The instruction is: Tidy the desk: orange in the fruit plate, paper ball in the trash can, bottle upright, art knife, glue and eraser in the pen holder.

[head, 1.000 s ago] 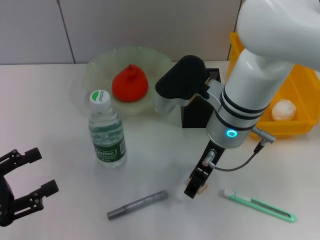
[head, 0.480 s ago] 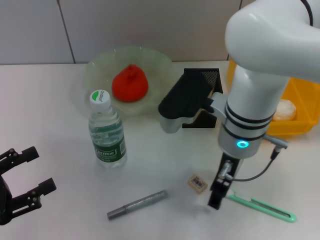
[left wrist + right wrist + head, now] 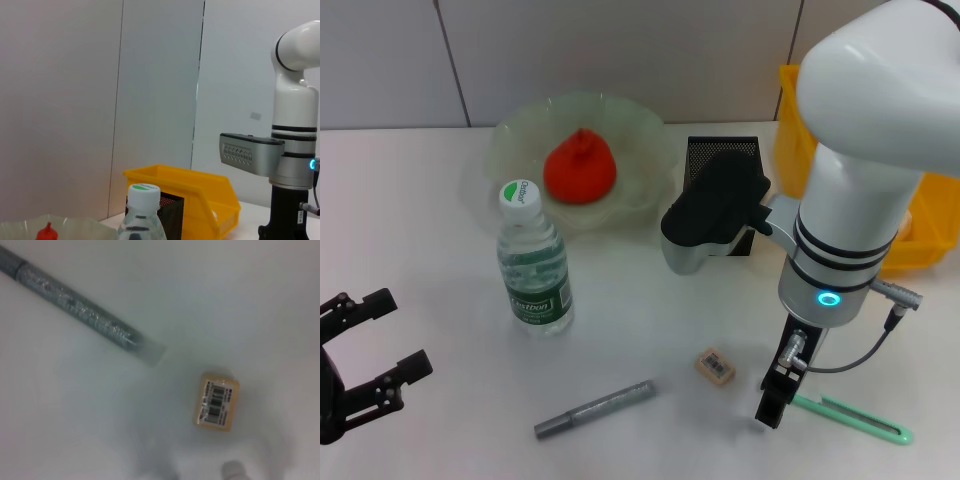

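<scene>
One eraser (image 3: 715,365) (one glue (image 3: 594,409))

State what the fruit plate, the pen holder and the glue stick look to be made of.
Fruit plate: translucent pale-green plastic or glass, since the table shows through its wavy rim. Pen holder: black metal mesh, going by the fine perforated grid on its wall. Glue: likely plastic with a grey glittery finish; the right wrist view shows speckles along the barrel.

Orange (image 3: 579,170) sits in plate (image 3: 642,130). Bottle (image 3: 533,262) stands upright. Glue (image 3: 594,409), eraser (image 3: 716,365), knife (image 3: 850,418) lie on desk. Holder (image 3: 722,155) beside bin (image 3: 792,120).
</scene>
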Controlling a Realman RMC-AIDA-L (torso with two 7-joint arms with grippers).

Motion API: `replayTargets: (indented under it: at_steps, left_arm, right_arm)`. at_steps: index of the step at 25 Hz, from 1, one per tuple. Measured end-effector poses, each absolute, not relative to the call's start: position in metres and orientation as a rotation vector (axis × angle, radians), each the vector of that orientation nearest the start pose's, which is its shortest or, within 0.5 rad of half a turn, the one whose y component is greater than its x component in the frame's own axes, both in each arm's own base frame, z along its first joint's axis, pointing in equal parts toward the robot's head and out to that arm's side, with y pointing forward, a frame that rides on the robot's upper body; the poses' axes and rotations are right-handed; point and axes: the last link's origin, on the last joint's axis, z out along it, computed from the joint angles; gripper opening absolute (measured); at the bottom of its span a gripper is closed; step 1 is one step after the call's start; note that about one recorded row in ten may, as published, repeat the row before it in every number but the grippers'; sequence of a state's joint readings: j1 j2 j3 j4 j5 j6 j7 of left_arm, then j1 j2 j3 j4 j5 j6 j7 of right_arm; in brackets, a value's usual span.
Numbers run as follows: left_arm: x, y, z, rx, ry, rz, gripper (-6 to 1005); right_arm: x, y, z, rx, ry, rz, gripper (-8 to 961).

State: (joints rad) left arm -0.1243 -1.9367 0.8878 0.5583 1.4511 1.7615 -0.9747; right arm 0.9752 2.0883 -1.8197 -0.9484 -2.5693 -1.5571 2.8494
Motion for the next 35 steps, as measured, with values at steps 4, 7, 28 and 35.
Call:
replayTargets:
  at_steps: [4,7,28,35]
  left_arm:
    - [-0.337,0.219,0.06,-2.421,-0.405,-0.959,807]
    - [-0.337,0.218,0.06,-2.419,-0.407,-0.957,807]
    - [-0.338,0.218,0.061,-2.402,-0.411,-0.96,806]
    - [-0.339,0.217,0.061,-2.4,-0.414,-0.958,806]
  right_arm:
    - [0.141,0.346,-0.083,-2.579,0.806,-1.102,831]
    - [0.143,0.345,-0.082,-2.579,0.81,-1.106,831]
    - [0.155,0.341,-0.08,-2.577,0.822,-1.065,339]
    - [0.157,0.341,-0.081,-2.582,0.82,-1.066,279]
